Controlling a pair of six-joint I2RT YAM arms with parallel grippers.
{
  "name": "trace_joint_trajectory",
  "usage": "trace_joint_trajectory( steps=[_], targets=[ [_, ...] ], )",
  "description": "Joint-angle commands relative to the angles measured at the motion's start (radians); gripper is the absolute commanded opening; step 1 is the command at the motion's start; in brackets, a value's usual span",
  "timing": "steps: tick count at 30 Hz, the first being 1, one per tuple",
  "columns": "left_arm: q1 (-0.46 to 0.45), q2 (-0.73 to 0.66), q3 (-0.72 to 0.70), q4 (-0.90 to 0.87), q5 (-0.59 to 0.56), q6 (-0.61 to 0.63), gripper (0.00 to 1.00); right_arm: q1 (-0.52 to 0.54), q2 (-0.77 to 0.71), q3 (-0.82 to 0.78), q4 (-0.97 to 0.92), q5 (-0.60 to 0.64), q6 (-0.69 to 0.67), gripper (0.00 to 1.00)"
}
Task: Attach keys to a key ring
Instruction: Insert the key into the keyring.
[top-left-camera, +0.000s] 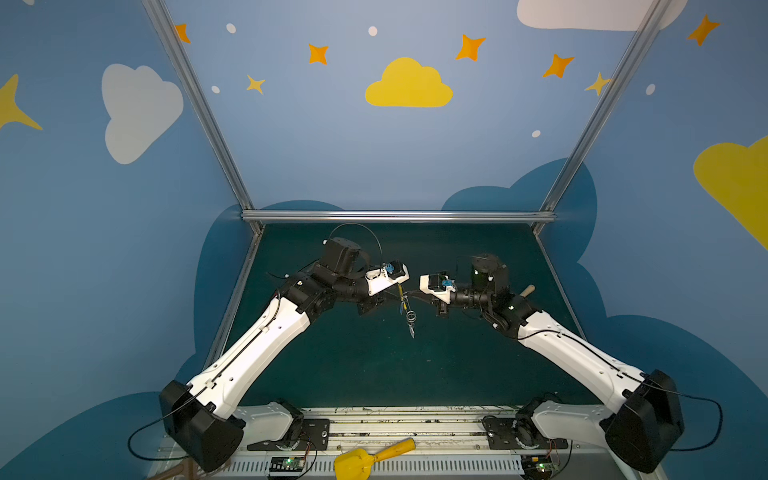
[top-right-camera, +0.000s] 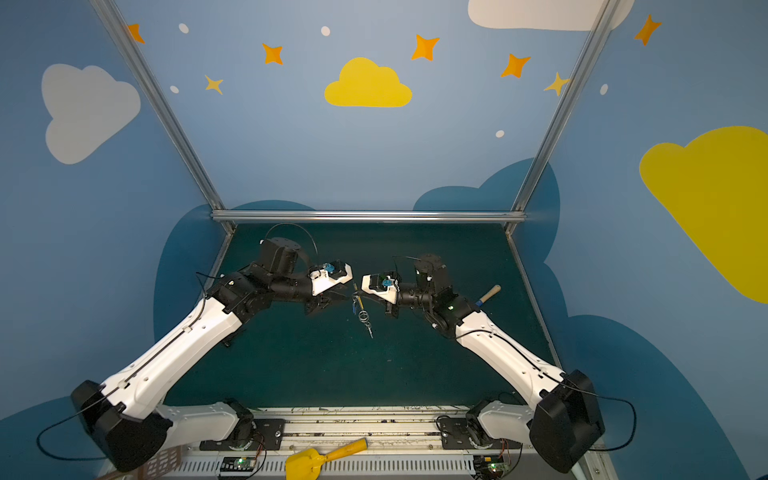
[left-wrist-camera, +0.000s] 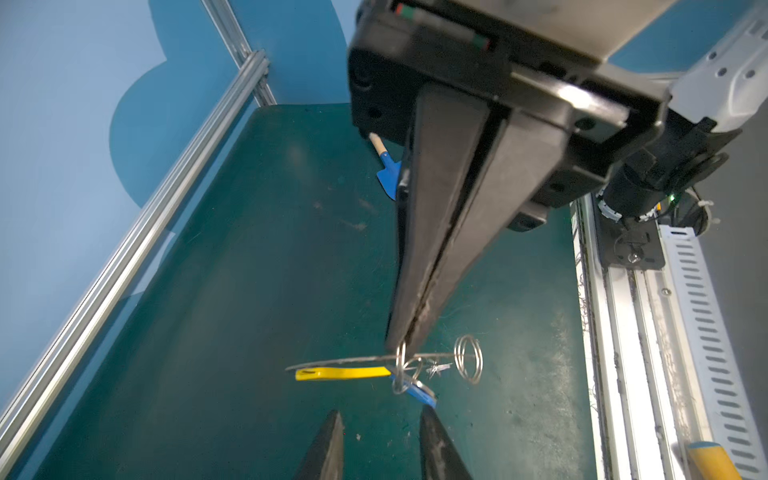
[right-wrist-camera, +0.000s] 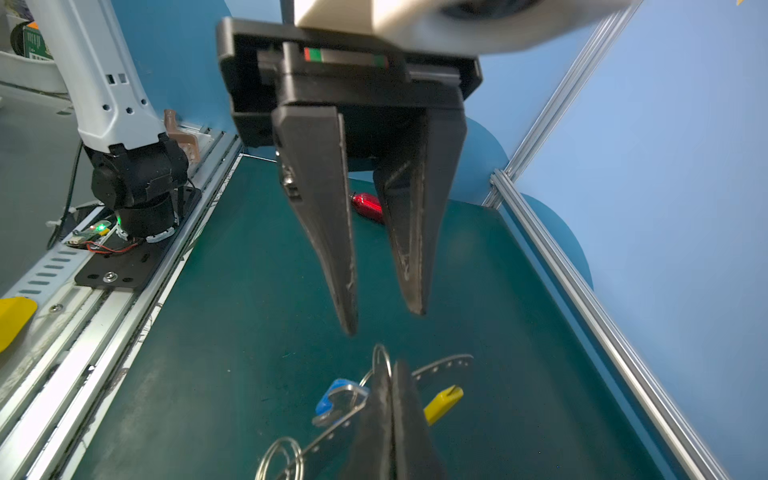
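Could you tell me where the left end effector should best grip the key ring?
Probably the yellow sleeve: it juts free beside the shut right end effector, clear of the key. Come straight in from opposite with the open left end effector, jaws across the key ring's thin band.

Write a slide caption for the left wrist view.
Shut right end effector grips the dark-grey yellow-sleeved key ring carrying a blue-tagged silver key; open left end effector faces it.

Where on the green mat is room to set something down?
Free: the near mat between the keys and the front rail; the far strip along the back rail. Crowded: the centre, where the right gripper holds the key ring.
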Motion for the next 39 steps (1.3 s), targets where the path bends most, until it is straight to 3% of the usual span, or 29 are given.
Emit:
trace_joint_trajectory(
  steps=[1, 6, 16, 29, 39],
  targets=[
    [0.024, -0.037, -0.054, 0.157, 0.104, -0.107, 0.32, -0.003, 0.005, 0.027, 0.077, -0.03, 0.062, 0.0],
    [0.029, -0.058, -0.128, 0.284, 0.155, -0.165, 0.34, -0.004, 0.011, 0.017, 0.162, -0.055, 0.11, 0.0],
    [0.027, -0.05, -0.14, 0.338, 0.195, -0.177, 0.31, -0.004, 0.035, 0.025, 0.194, -0.071, 0.15, 0.0],
    [0.026, -0.013, -0.079, 0.221, 0.209, -0.077, 0.03, -0.002, 0.052, 0.024, 0.225, -0.089, 0.182, 0.0],
    [0.024, 0.026, 0.034, 0.062, 0.207, 0.015, 0.04, -0.002, 0.048, 0.043, 0.109, -0.075, 0.123, 0.0]
  ],
)
